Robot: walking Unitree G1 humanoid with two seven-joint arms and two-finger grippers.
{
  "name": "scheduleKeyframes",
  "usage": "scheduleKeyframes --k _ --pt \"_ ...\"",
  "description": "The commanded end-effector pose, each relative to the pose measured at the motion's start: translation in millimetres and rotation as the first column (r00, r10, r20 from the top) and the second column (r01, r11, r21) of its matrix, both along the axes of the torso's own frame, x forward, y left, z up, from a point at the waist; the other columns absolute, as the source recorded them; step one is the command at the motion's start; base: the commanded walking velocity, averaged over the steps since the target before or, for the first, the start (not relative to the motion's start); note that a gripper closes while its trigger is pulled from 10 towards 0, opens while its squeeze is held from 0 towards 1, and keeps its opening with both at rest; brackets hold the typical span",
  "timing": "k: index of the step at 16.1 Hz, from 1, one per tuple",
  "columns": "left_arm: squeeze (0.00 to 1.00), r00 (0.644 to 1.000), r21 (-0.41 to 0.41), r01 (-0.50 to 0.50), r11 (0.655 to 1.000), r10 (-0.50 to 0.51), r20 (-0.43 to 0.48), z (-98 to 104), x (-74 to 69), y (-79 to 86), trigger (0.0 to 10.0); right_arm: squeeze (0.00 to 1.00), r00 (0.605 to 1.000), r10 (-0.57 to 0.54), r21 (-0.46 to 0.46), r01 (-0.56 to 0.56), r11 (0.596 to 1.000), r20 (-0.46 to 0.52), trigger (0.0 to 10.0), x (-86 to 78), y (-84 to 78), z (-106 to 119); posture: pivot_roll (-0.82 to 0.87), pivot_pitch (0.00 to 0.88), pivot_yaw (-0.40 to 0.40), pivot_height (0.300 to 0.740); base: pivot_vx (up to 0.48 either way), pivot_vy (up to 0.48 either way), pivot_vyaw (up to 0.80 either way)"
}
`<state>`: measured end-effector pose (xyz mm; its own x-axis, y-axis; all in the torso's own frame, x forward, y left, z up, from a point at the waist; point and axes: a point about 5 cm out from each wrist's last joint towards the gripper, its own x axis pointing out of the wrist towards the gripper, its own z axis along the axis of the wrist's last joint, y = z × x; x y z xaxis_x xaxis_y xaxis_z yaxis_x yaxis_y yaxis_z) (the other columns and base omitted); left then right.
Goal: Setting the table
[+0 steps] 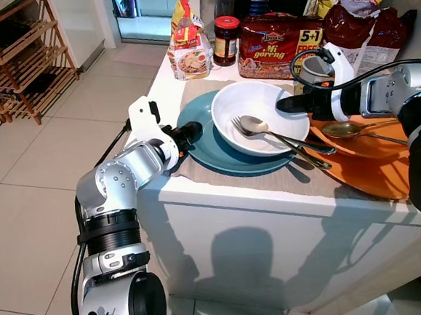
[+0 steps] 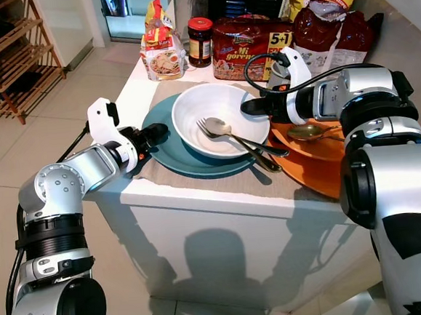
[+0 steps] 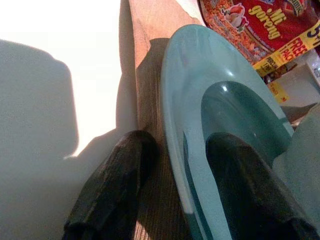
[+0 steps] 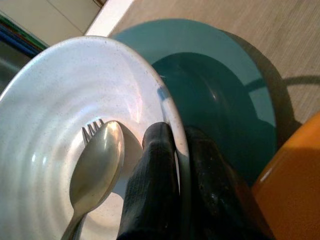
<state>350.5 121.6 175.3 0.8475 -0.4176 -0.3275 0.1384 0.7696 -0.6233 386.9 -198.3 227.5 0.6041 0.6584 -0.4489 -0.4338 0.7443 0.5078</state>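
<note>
A white bowl (image 1: pixel 224 102) is held just above a teal plate (image 1: pixel 199 149) on a beige placemat (image 1: pixel 271 183) on the white counter. A spoon (image 1: pixel 254 123) and a fork (image 1: pixel 239 129) lie in the bowl, their handles running out over its right rim. My right gripper (image 1: pixel 285 106) is shut on the bowl's right rim (image 4: pixel 172 112), one finger inside and one outside. My left gripper (image 1: pixel 187 141) is open at the plate's left edge. In the left wrist view one finger (image 3: pixel 115 185) rests on the placemat and the other on the plate (image 3: pixel 190 100).
An orange plate (image 1: pixel 365 171) holding another spoon (image 1: pixel 339 128) lies to the right, partly under my right arm. A noodle multipack (image 1: pixel 278 44), a jar (image 1: pixel 226 39) and snack bags crowd the counter's back. A wooden rack (image 1: pixel 13 63) stands on the tiled floor at left.
</note>
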Motion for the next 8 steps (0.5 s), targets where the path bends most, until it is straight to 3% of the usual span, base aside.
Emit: scheduleKeyframes --k 1,5,8 --pt "0.15 1.0 0.011 -0.015 1.0 0.016 -0.023 -2.8 1.7 0.2 0.0 0.0 0.997 -0.019 0.044 0.015 0.999 0.071 0.0 3.8 -0.4 23.3 -0.02 0.0 -0.029 0.74 0.0 0.0 0.0" --pt "0.15 0.999 0.004 -0.029 1.0 0.03 -0.036 -6.4 0.8 1.2 0.0 0.0 0.999 -0.016 0.102 0.011 0.995 0.047 0.0 3.8 8.9 26.6 -0.03 0.0 -0.022 0.74 0.0 0.0 0.0" --pt "0.15 0.999 0.004 -0.046 0.999 0.046 -0.03 -4.5 2.7 4.9 0.0 0.0 0.997 -0.055 0.12 0.048 0.992 0.055 0.0 4.9 6.0 29.9 -0.02 0.0 -0.02 0.74 0.0 0.0 0.0"
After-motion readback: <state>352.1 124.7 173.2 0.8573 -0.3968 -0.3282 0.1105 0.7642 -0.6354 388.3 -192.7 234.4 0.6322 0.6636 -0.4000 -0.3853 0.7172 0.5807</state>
